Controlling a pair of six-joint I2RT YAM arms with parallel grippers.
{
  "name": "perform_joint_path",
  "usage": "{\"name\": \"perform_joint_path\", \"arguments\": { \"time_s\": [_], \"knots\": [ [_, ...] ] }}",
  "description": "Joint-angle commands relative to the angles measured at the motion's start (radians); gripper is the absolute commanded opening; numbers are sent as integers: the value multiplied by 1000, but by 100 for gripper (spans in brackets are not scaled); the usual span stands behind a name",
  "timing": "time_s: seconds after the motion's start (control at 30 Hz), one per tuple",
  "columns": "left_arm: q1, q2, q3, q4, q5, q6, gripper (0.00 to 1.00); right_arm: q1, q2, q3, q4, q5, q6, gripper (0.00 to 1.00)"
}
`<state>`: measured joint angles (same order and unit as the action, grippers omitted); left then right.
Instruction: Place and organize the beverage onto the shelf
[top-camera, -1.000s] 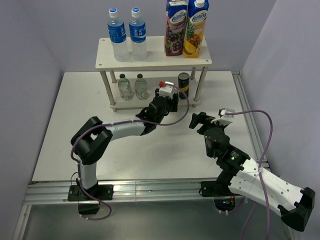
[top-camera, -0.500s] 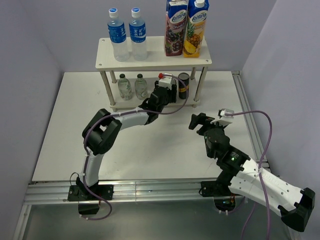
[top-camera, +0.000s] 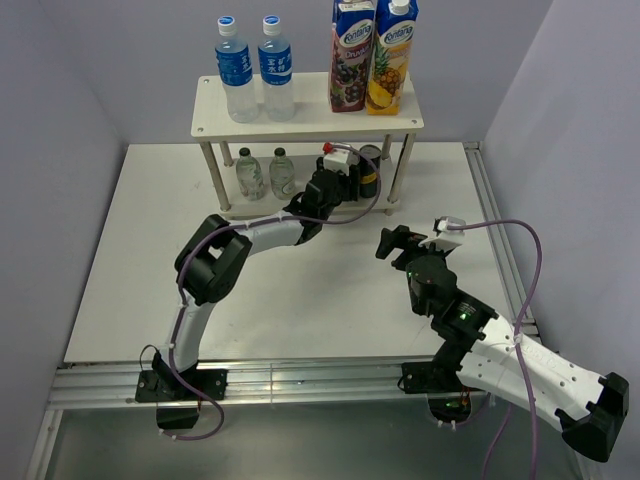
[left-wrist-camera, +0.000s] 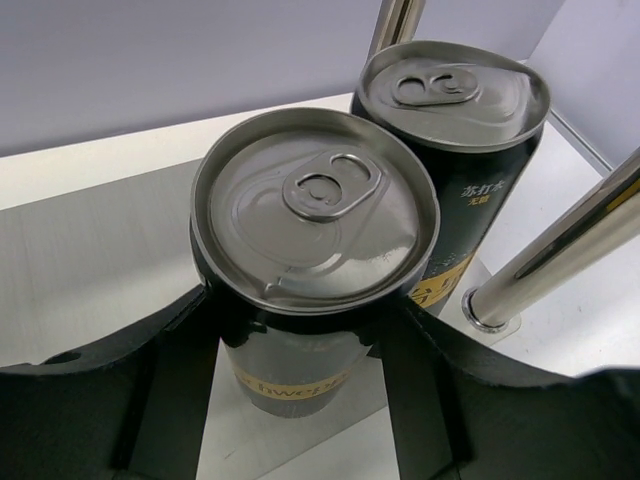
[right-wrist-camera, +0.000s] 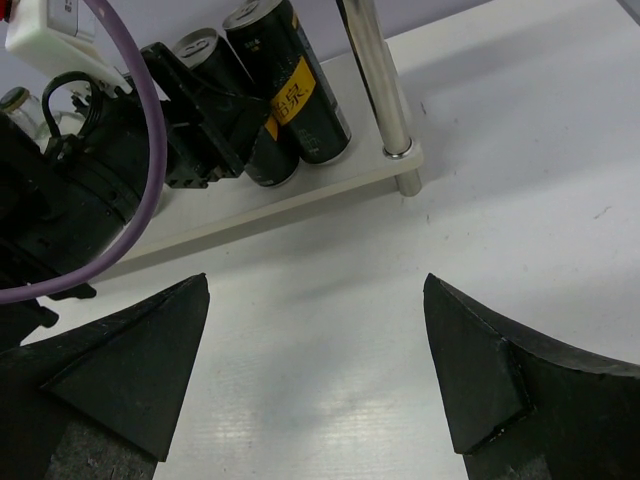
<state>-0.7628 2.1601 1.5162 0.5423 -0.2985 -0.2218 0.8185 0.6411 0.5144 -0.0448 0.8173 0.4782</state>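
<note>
- Your left fingers (left-wrist-camera: 165, 385) are closed on a dark can (left-wrist-camera: 310, 210), one finger pressed against each side. The can stands upright between them.
- Just beyond the fingertips and to their right stands a second dark can (left-wrist-camera: 455, 95), close against the held one. A metal leg (left-wrist-camera: 550, 250) is further right.
- Both cans are over the lower board (right-wrist-camera: 300, 195) of the shelf (top-camera: 300, 115). You cannot tell whether the held can's base rests on it.
- To the left of your left fingers, two green-capped bottles (top-camera: 250, 175) stand on the same board.
- On top of the shelf are two water bottles (top-camera: 236, 70) and two juice cartons (top-camera: 352, 55).
- Your right fingers (right-wrist-camera: 130, 360) are spread wide and hold nothing. They are over the bare surface (top-camera: 300, 290), with the cans ahead of them and to their left.
</note>
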Motion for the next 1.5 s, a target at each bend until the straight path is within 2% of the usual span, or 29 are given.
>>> {"name": "perform_joint_path", "arguments": {
  "time_s": [0.0, 0.03, 0.13, 0.2, 0.23, 0.27, 0.83, 0.97, 1.07, 1.17, 1.23, 1.27, 1.3, 1.33, 1.37, 1.4, 1.47],
  "knots": [
    [0, 12, 62, 59, 38, -1, 20, -1, -3, -14, 40, 3, 7, 94],
    [-1, 12, 58, 61, 36, 1, 39, -1, 0, -14, 40, 3, 8, 94],
    [-1, 3, 39, 74, 30, 1, 73, -2, 2, -16, 42, 3, 8, 94],
    [-1, -8, 26, 74, 24, 2, 84, -1, 0, -16, 40, 3, 10, 94],
    [-1, -11, 21, 73, 22, 2, 96, -2, -1, -17, 40, 3, 10, 95],
    [-1, -16, 9, 74, 21, 1, 98, -1, -3, -17, 40, 3, 10, 94],
    [-32, -230, -278, 116, -48, -16, 99, -1, -3, -27, 39, 20, 17, 94],
    [-72, -348, -382, 96, -112, -22, 99, -1, 0, -27, 20, 40, 33, 94],
    [-131, -439, -465, 45, -232, -50, 99, -1, 2, -21, 11, 30, 39, 94],
    [-210, -531, -505, -167, -420, -155, 98, -1, 20, 11, 17, -71, 7, 94],
    [-280, -584, -519, -393, -523, -252, 97, -2, 67, 56, -6, -185, -27, 93],
    [-305, -644, -519, -465, -548, -283, 97, 1, 89, 118, -53, -214, -36, 91],
    [-349, -676, -518, -631, -574, -312, 97, 1, 133, 157, -88, -236, -46, 91],
    [-369, -707, -499, -710, -627, -362, 97, 4, 155, 246, -163, -266, -52, 87],
    [-401, -765, -478, -801, -661, -398, 97, 7, 175, 295, -206, -273, -58, 86],
    [-414, -793, -453, -1011, -695, -474, 98, 10, 199, 341, -246, -273, -87, 86],
    [-435, -887, -369, -1198, -801, -546, 98, 27, 203, 470, -351, -219, -110, 86]
  ]
}}
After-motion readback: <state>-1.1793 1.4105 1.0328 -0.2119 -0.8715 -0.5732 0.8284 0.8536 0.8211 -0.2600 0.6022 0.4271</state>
